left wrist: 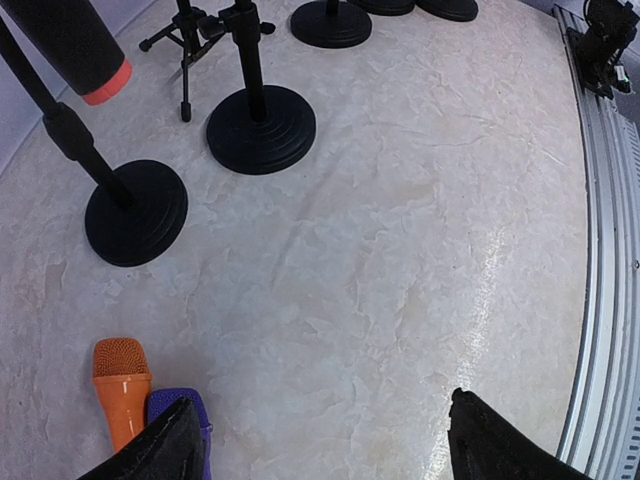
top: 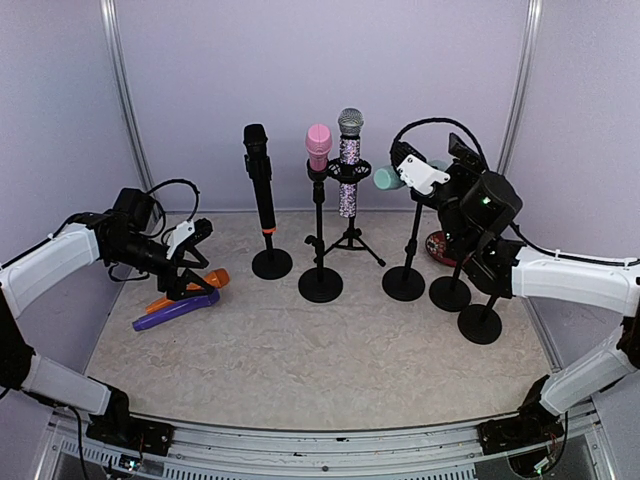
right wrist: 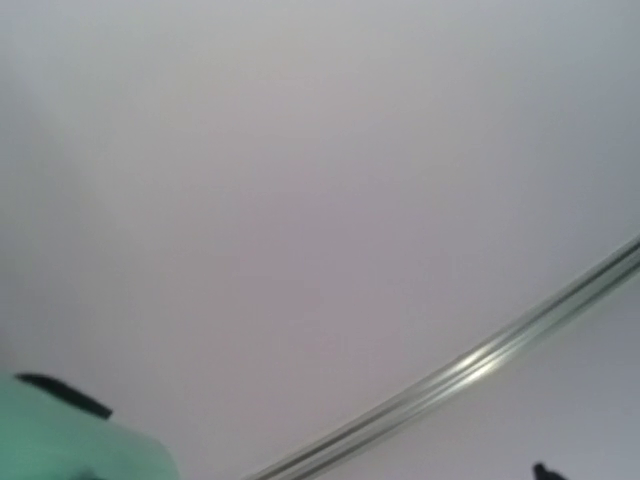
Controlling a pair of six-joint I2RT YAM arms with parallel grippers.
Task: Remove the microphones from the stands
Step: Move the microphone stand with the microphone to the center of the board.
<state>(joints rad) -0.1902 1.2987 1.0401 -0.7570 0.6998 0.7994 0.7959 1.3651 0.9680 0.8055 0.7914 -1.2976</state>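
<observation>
1. Teal microphone (top: 388, 178) lies tilted on its stand (top: 404, 283) with the right gripper (top: 418, 172) at it. The grasp looks underway.
2. Left gripper (left wrist: 320, 420) hangs over the surface (left wrist: 400, 250), fingers (left wrist: 165, 445) released and empty.
3. Only a blurred teal corner shows, so I cannot tell whether the right fingers clamp it. Next: grip firmly, then lift clear.

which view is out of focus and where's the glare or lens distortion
right wrist view: all soft, the mint-green microphone a smear in the bottom-left corner; left wrist view: sharp, but the wide lens bows the metal rail, and a glare streak runs down the tabletop; top external view: even light, faint shadows only.
</observation>
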